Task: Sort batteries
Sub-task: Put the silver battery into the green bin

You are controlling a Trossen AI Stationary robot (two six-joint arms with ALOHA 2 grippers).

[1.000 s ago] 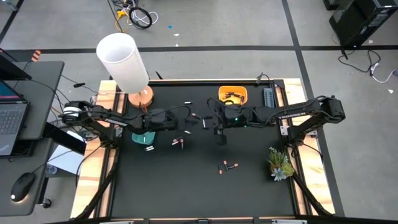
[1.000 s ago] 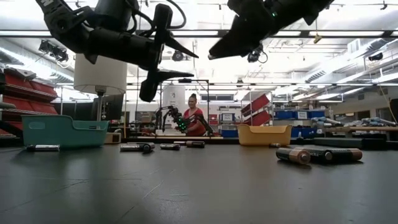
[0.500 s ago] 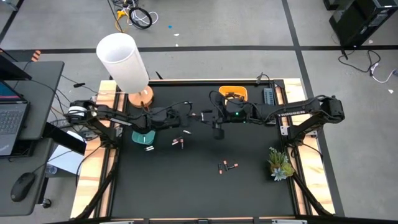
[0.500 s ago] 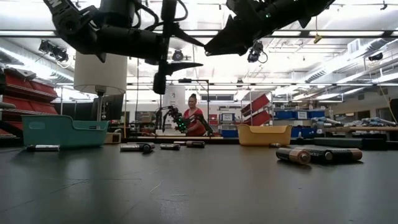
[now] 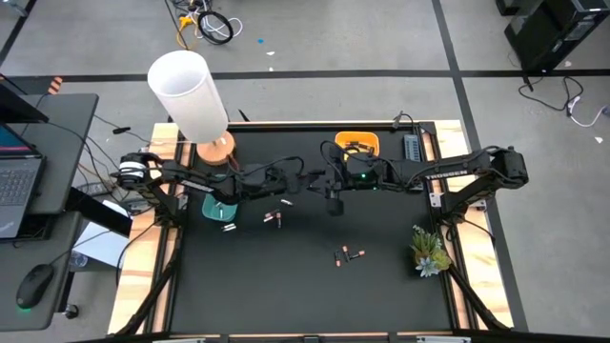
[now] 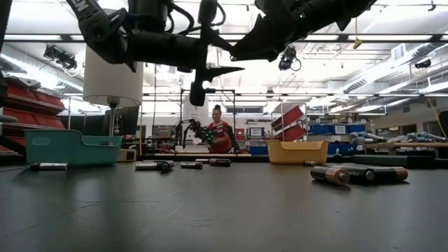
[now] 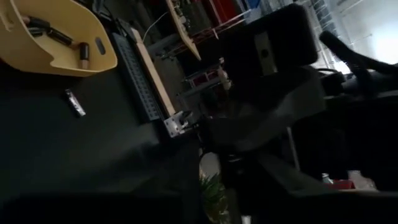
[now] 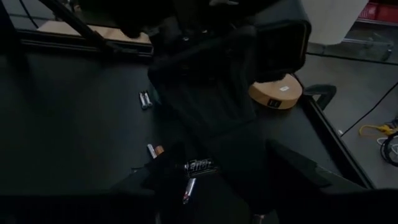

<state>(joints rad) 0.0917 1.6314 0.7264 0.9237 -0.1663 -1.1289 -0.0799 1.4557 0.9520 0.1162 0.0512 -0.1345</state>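
Note:
Both grippers hang high over the middle of the black table, tip to tip. My left gripper [image 5: 307, 180] reaches in level from the left, its fingers apart in the low view [image 6: 238, 61]. My right gripper [image 5: 324, 189] slants down from the right, and nothing shows between its open fingers. Batteries lie flat on the table below: a group of three, a few more and a pair beside the teal bowl [image 5: 217, 208]. The orange bowl [image 5: 356, 145] at the far edge holds dark batteries.
A lamp with a white shade [image 5: 189, 95] stands at the far left corner. A green plant sprig [image 5: 429, 250] sits by the right edge, and a grey strip [image 5: 412, 148] lies beside the orange bowl. A person [image 6: 218, 129] sits in the room beyond the table.
My left gripper has moved toward the table's right, toward my right gripper, rising a little and tipping up to level. The batteries and bowls have stayed where they were.

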